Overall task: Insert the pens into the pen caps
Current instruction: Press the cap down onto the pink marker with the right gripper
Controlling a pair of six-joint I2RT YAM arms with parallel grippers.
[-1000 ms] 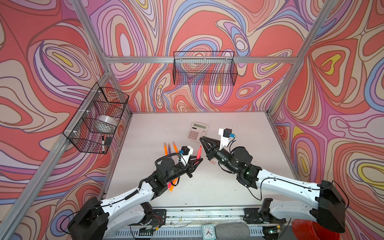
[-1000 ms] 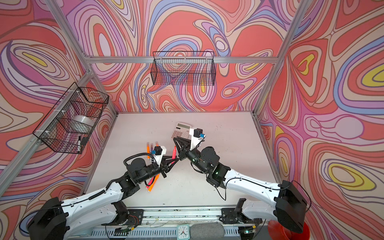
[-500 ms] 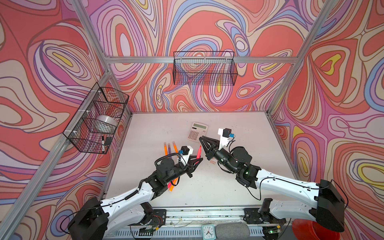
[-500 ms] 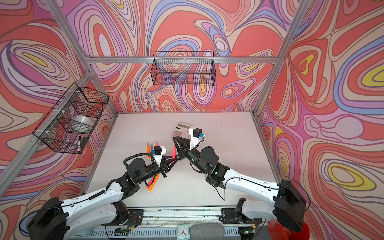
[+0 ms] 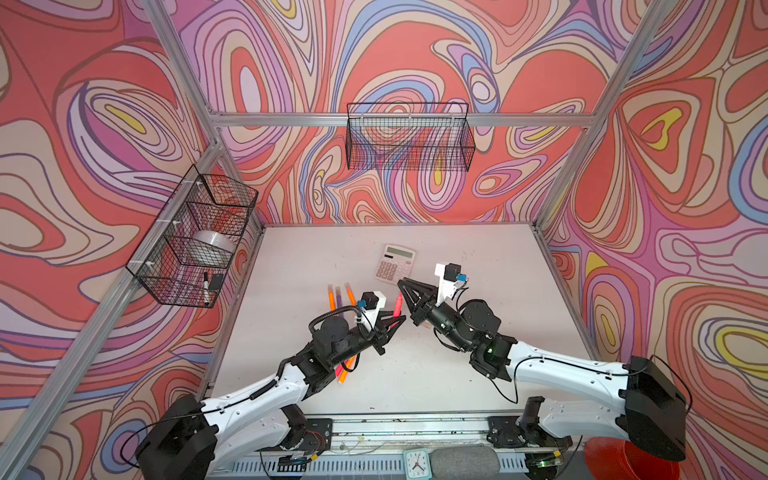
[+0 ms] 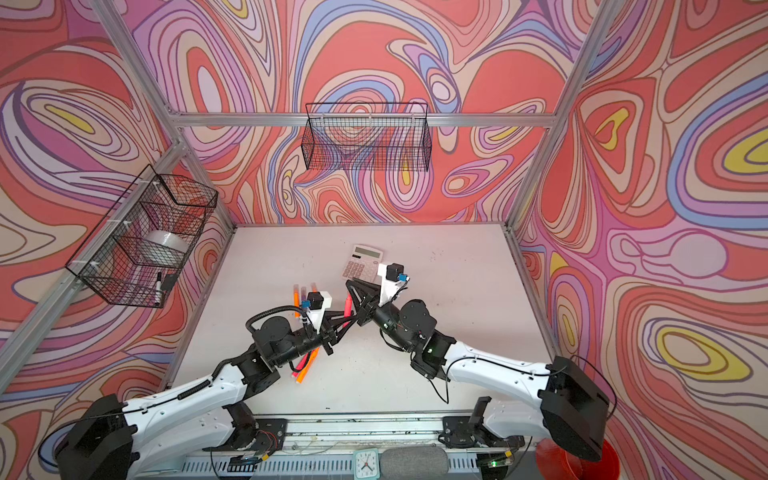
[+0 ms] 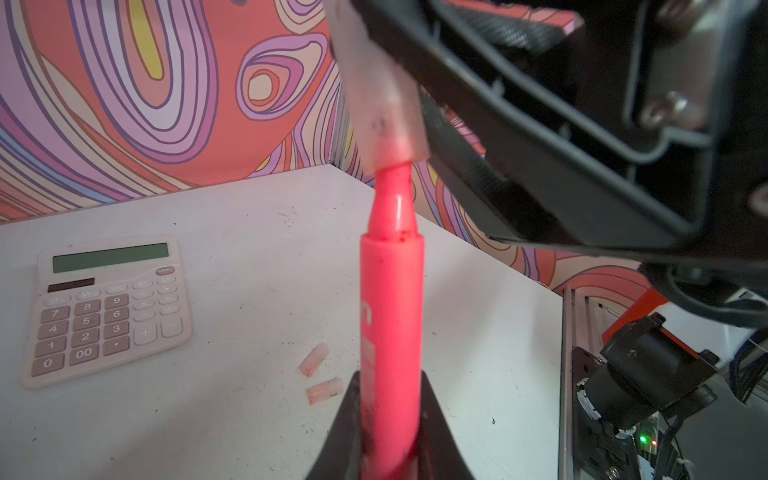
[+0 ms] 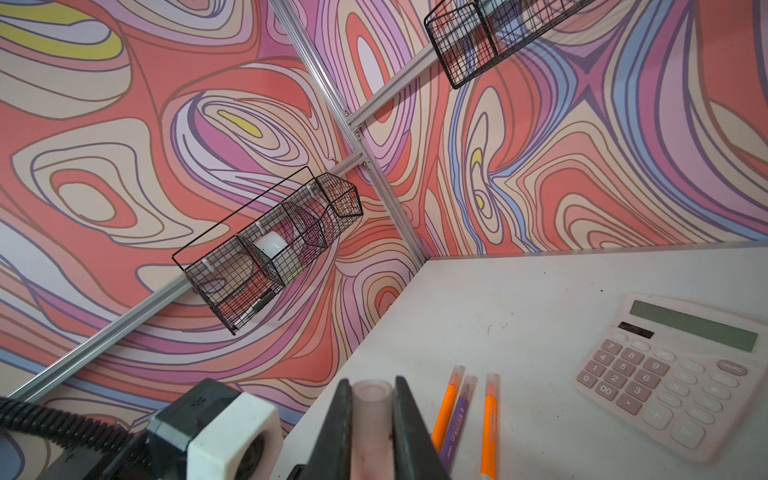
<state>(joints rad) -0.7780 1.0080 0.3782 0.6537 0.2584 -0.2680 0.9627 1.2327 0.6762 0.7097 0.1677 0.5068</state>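
We see the pink-red pen (image 7: 390,324): a smooth barrel stepping to a narrower neck, gripped by the left fingers (image 7: 345,436) above the middle of the tabletop (image 5: 299,270). Its tip enters a translucent pale cap (image 7: 384,104) pinched in the right fingers (image 8: 338,424). From the pen, the calculator (image 5: 394,264) is at 12 o'clock, three capped pens (image 5: 331,297) at 10, more pens (image 5: 344,374) at 7, half hidden under the left arm. Two loose caps (image 7: 314,359) lie nearby. The held cap is blurred; we cannot tell insertion depth.

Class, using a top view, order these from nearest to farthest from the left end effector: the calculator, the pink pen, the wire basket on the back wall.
1. Pink pen: gripped in the left end effector.
2. Calculator: on the table, just beyond it.
3. Back-wall basket: hung high, far behind.
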